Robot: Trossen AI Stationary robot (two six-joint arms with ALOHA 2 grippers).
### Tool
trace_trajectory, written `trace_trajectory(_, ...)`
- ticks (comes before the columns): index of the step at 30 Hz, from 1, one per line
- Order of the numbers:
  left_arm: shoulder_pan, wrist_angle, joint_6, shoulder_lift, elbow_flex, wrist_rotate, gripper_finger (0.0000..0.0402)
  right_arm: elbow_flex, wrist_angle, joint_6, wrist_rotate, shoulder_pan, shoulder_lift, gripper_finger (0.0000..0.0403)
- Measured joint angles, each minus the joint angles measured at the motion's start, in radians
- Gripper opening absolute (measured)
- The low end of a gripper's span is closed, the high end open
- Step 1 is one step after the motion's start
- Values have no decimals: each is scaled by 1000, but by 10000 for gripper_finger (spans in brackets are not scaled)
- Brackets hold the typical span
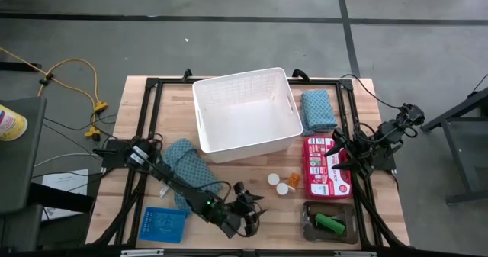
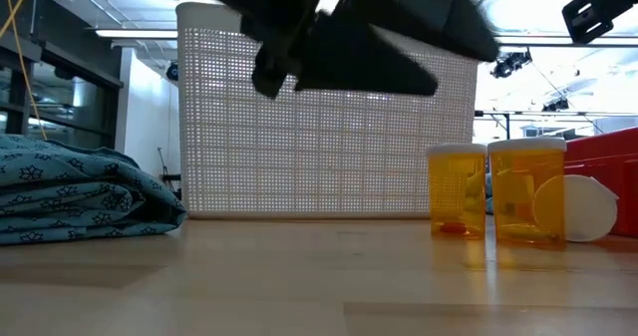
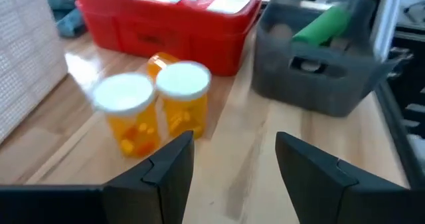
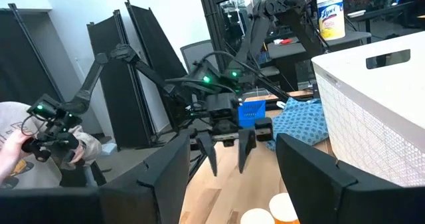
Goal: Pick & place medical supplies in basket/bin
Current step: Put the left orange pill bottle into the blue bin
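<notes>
Wooden surface point(image 1: 114, 181): white basket point(image 1: 245, 112) at centre back, teal cloths point(image 1: 189, 164) left of it and point(image 1: 317, 109) right. Pill bottles point(image 3: 159, 108) stand beside red case point(image 1: 326, 166); grey tray point(image 1: 329, 223) holds a green piece. Left gripper point(image 1: 245, 211) jaws open, empty, near the bottles. Right gripper point(image 1: 338, 156) jaws open, over the case. Concrete floor, yellow cable point(image 1: 80, 81).

Orange pill bottles point(image 2: 490, 204) before white basket point(image 2: 329, 127)

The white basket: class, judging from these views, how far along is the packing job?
Nothing looks done: the white basket holds nothing. In hand: the left gripper, open and empty, faces the orange pill bottles. Left: both teal cloths, the red case, and the bottles; right gripper waits open above the case.
</notes>
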Motion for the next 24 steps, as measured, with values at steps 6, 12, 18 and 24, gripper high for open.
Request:
trace_trajectory(6,-7,224,40,40,-85,-8,202,0,1,0,0,0,0,211)
trace_trajectory(12,-24,378,105,74,-133,-68,202,0,0,0,0,0,0,211)
trace_trajectory(18,-22,374,143,74,-132,-86,202,0,-1,0,0,0,0,211)
trace_trajectory(24,-22,373,144,74,-132,-72,202,0,0,0,0,0,0,211)
